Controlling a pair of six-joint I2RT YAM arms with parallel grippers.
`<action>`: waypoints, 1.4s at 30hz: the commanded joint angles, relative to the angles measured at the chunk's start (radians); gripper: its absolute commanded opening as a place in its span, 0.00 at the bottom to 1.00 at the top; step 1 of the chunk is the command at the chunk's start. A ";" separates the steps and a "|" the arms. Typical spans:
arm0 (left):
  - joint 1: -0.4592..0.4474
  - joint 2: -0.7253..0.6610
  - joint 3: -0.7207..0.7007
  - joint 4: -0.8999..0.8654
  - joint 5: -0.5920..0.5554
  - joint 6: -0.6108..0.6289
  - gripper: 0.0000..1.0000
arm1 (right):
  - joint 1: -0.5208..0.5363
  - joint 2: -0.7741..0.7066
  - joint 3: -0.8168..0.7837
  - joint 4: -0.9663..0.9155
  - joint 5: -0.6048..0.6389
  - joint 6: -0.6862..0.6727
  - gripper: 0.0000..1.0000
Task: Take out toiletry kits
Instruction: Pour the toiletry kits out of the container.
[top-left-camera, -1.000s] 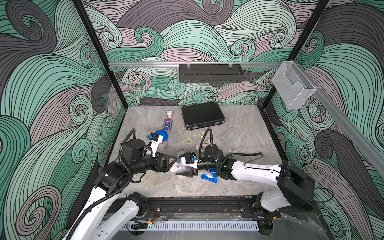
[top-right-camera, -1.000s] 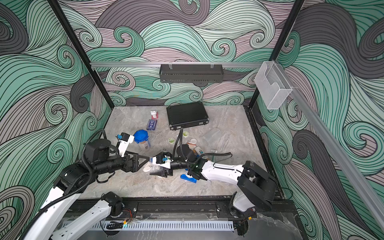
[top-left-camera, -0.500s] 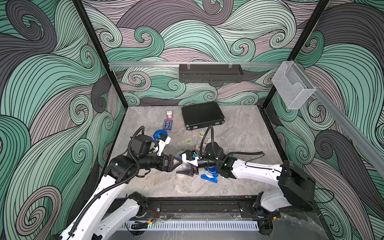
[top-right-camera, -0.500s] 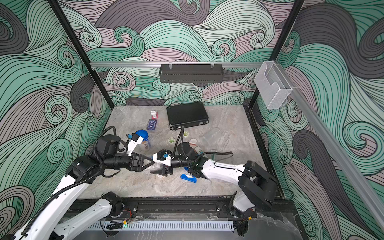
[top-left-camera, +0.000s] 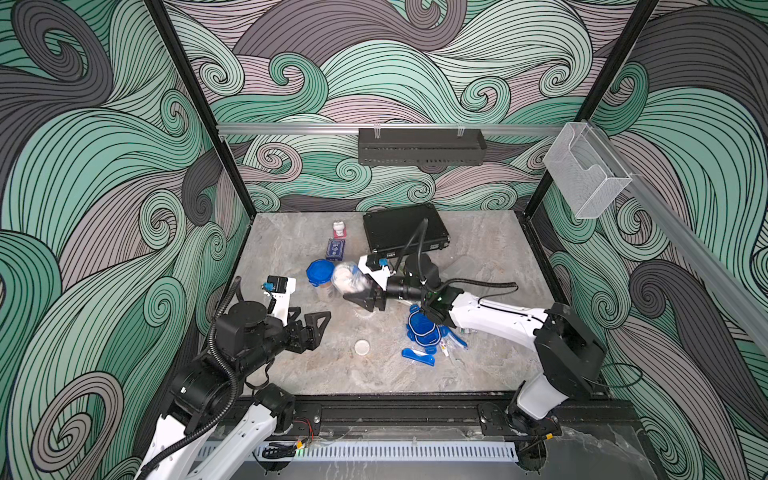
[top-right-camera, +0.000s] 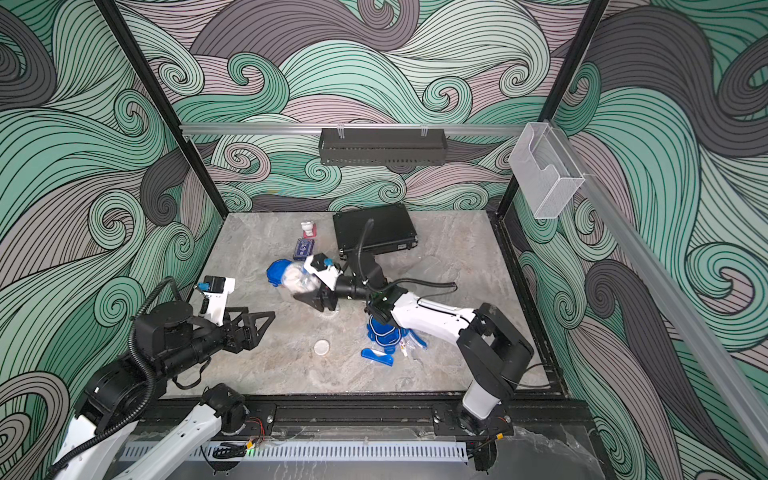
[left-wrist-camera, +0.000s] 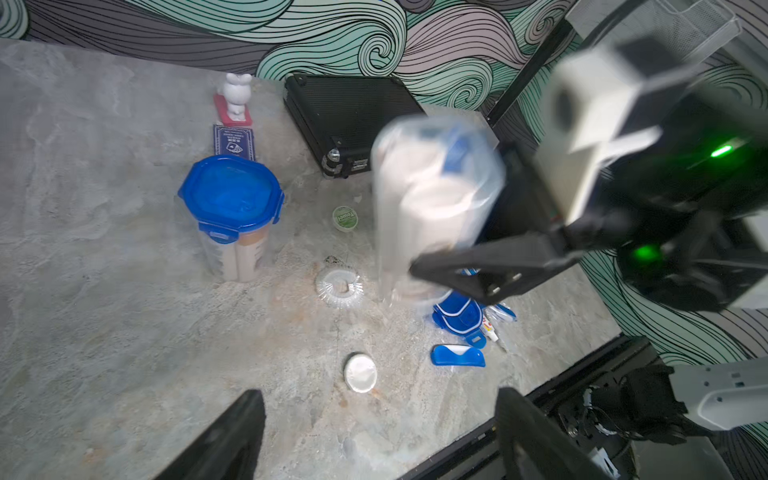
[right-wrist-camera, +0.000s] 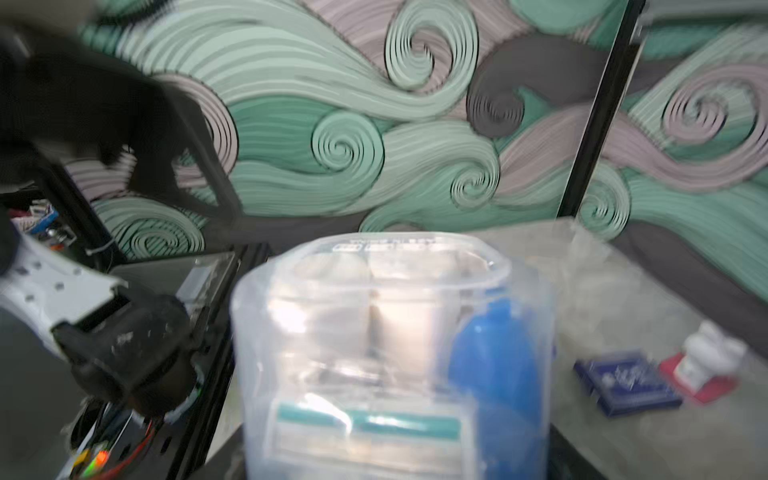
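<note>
My right gripper (top-left-camera: 365, 293) (top-right-camera: 320, 293) is shut on a clear lidless tumbler (top-left-camera: 348, 279) (top-right-camera: 298, 277) (left-wrist-camera: 432, 195) (right-wrist-camera: 390, 332), held tilted above the table. White bottles and a blue item show inside it. In the right wrist view the tumbler hides the fingers. A second tumbler with a blue lid (top-left-camera: 320, 275) (top-right-camera: 277, 271) (left-wrist-camera: 232, 203) stands just left of it. Loose blue lids (top-left-camera: 422, 332) (top-right-camera: 384, 334) (left-wrist-camera: 457, 318) and small tubes lie under the right arm. My left gripper (top-left-camera: 309, 320) (top-right-camera: 257, 318) (left-wrist-camera: 379, 399) is open and holds nothing, front-left of the held tumbler.
A black briefcase (top-left-camera: 405, 228) (top-right-camera: 374, 230) (left-wrist-camera: 349, 120) lies at the back. A dark-blue card box (top-left-camera: 335, 249) (left-wrist-camera: 232, 141) and a white figure (top-left-camera: 338, 228) sit left of it. A white disc (top-left-camera: 361, 347) (left-wrist-camera: 360, 372), a clear ring (left-wrist-camera: 340, 287) and a blue case (top-left-camera: 417, 357) lie on the table.
My left gripper reached in toward the right gripper, then drew back to the front-left. The right gripper has risen and shifted toward the back with the tumbler.
</note>
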 joint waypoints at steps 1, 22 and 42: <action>0.002 -0.018 -0.026 -0.009 -0.086 0.000 0.87 | 0.041 -0.138 0.015 0.111 0.000 -0.056 0.71; -0.001 -0.132 -0.080 0.025 -0.120 -0.013 0.87 | 0.062 -0.082 -0.224 0.269 0.032 -0.072 0.69; 0.000 -0.058 -0.078 0.022 -0.108 -0.017 0.87 | 0.031 -0.270 -0.216 -0.034 0.171 0.064 0.75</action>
